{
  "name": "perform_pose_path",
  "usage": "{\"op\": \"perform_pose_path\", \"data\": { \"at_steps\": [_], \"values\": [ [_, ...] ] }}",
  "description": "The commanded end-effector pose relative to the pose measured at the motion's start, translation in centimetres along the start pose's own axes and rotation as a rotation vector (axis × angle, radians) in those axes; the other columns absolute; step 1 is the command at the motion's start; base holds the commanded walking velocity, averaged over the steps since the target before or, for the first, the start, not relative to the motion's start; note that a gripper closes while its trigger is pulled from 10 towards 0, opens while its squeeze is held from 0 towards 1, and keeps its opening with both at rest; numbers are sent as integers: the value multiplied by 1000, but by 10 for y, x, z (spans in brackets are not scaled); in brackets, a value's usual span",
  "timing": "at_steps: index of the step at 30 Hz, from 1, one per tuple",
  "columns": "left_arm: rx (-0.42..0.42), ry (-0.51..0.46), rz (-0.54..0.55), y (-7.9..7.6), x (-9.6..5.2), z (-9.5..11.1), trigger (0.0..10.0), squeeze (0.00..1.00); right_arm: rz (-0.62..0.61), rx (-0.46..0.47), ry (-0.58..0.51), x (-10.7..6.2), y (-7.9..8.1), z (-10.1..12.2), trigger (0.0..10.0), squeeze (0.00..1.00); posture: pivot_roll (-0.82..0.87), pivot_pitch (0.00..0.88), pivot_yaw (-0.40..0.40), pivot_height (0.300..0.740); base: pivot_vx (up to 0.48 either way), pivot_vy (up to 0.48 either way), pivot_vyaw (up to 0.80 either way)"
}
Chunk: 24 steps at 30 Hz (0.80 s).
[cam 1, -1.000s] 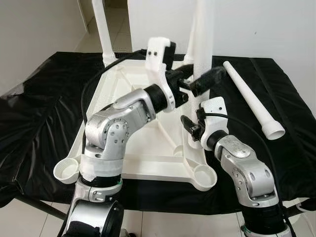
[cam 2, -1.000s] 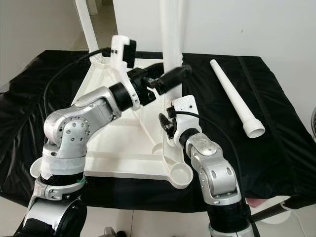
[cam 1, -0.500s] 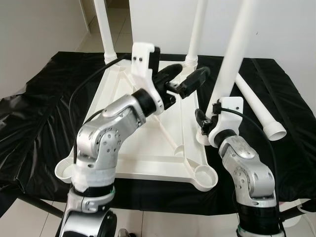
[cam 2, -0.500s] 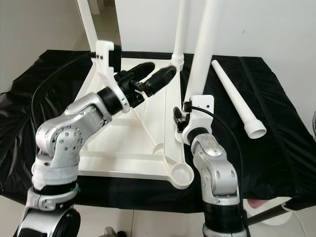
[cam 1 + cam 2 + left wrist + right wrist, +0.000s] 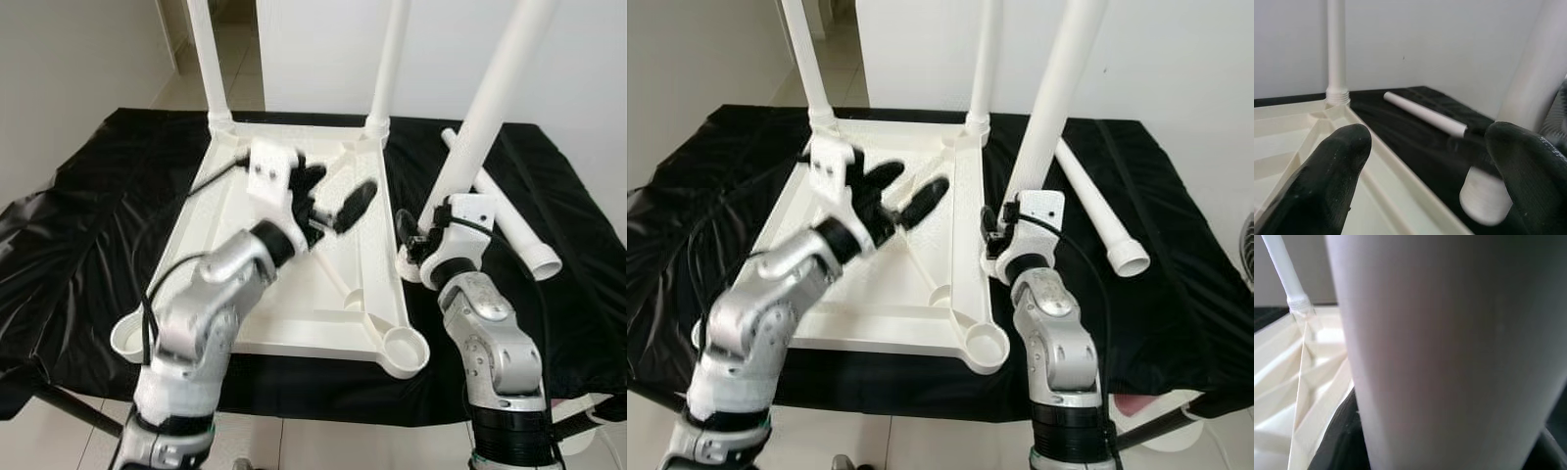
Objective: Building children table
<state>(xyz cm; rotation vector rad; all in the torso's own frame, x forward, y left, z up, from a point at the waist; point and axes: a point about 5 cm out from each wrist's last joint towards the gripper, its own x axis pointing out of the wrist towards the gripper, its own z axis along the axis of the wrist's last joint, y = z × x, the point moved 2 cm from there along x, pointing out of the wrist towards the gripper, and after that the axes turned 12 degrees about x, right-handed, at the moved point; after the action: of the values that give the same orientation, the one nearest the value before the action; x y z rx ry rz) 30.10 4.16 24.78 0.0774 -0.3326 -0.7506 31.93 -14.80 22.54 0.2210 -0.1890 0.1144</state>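
Now logging, left to right. Item one: left gripper (image 5: pixel 328 201), my free tool, fingers spread wide and holding nothing. Half a second ago it hovered higher, nearer the far leg; it has since swung down and back over the middle of the upturned tabletop (image 5: pixel 245 264), blurred in motion.

Item two: two legs already standing in the far corner sockets, beyond that gripper: far-left leg (image 5: pixel 209 59) and far-right leg (image 5: pixel 389 59).

Item three: right gripper (image 5: pixel 416 240), closed on the third leg (image 5: pixel 490 108) close to its foot. A second ago this leg was blurred mid-swing above the tabletop; it now leans outward just beside the tabletop's right rim, its foot on or just above the black cloth (image 5: pixel 69 235), though I cannot tell which.

Item four: spare leg (image 5: pixel 509 225), lying on the cloth beyond the right gripper.

Judgement: third leg not seated; both near sockets remain open.
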Motion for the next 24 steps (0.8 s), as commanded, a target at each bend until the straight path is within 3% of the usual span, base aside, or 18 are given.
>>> {"op": "perform_pose_path", "data": {
  "at_steps": [1,10,14,23,24],
  "values": [
    [51,-10,-28,-3,-2,-1,10000,0,19,-2,-15,-2,0,-1,10000,0,-24,57,21,740,0,0,0],
    [78,0,-199,-24,-18,-15,10000,0,70,8,-54,-1,-1,7,10000,0,-22,63,22,740,0,0,0],
    [153,54,-333,-39,-32,-35,10000,0,74,-20,-67,1,-8,8,10000,0,-20,72,27,740,0,0,0],
    [233,138,-432,-49,-45,-62,10000,0,80,-30,-63,-4,-12,4,10000,0,-25,84,39,740,0,0,0],
    [263,175,-491,-55,-52,-74,10000,0,84,-27,-66,-5,-13,4,10000,0,-25,85,40,740,0,0,0]
  ]
}}
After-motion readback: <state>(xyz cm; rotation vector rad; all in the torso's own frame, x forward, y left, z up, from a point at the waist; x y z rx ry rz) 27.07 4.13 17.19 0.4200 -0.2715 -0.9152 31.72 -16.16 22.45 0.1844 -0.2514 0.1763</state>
